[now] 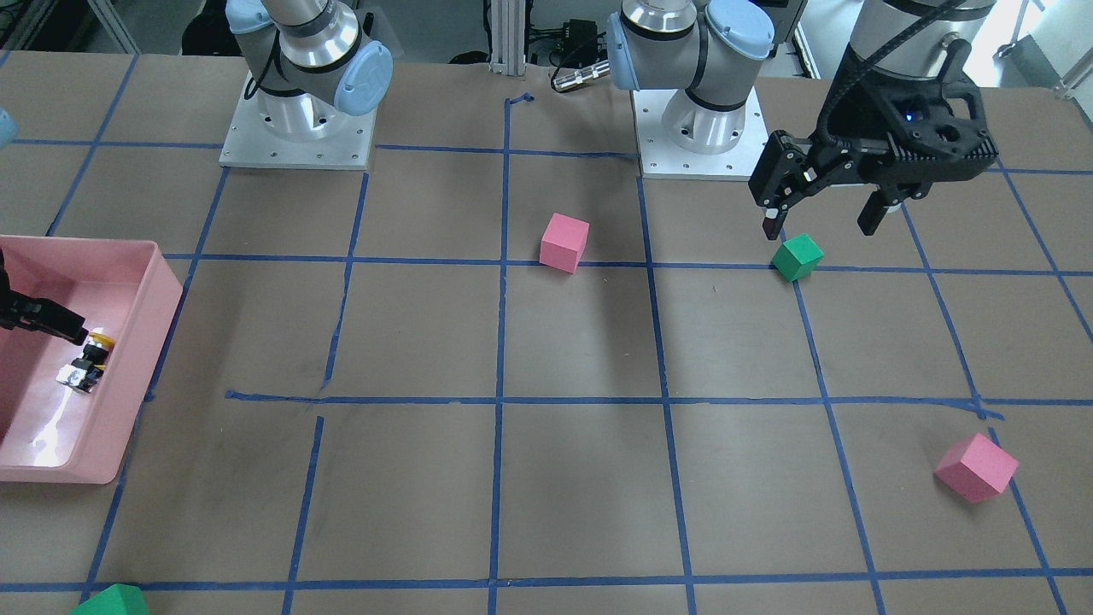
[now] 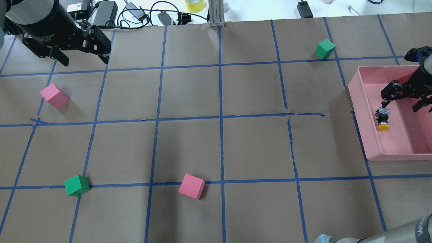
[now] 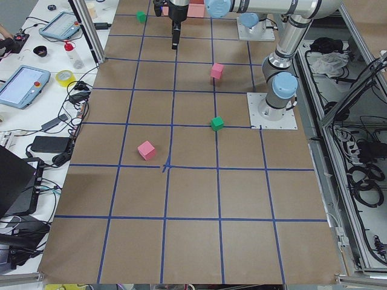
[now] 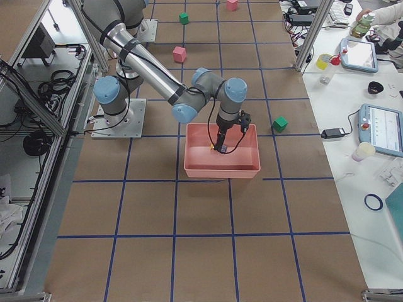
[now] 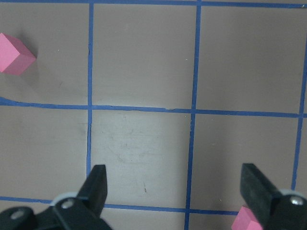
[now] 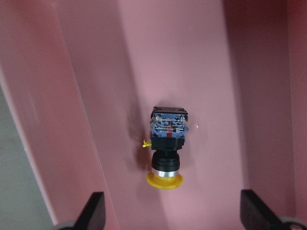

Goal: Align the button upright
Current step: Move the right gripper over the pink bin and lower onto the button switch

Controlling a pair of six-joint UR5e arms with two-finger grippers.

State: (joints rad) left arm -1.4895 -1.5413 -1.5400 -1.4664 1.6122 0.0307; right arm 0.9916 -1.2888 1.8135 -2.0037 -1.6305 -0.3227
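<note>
The counter [image 2: 189, 148] is one broad surface covered in brown paper and ruled into squares by blue tape. Two arms work at it. The left arm reaches to the far side and carries the left hand [image 2: 84, 60] well above the paper. Its fingers are spread wide with nothing between them. This looks like a parking pose that keeps the arm clear of the work at the other end.

One pink tray [image 2: 405, 157] sits at the robot's right end of the counter. The right arm reaches down into it. The right hand [image 2: 401, 104] hangs low inside the tray walls with its fingers apart and empty. The wrist view shows the two fingertips straddling the part below without touching it. That spacing seems chosen so the hand can descend and close across the black body.

Four foam cubes lie scattered on the open paper, well apart from each other and from the tray. There are two pink cubes [image 2: 54, 95] and two green cubes [image 2: 77, 185], and none of them belongs to this job.

There is a single button [image 6: 167, 143]. It lies on its side on the tray floor, just beside the wall that faces the middle of the counter. Its yellow cap points toward the robot and its grey contact block points away. Because it is lying flat, standing it upright is not yet done. The job would probably need a grip on the body followed by a tilt.
</note>
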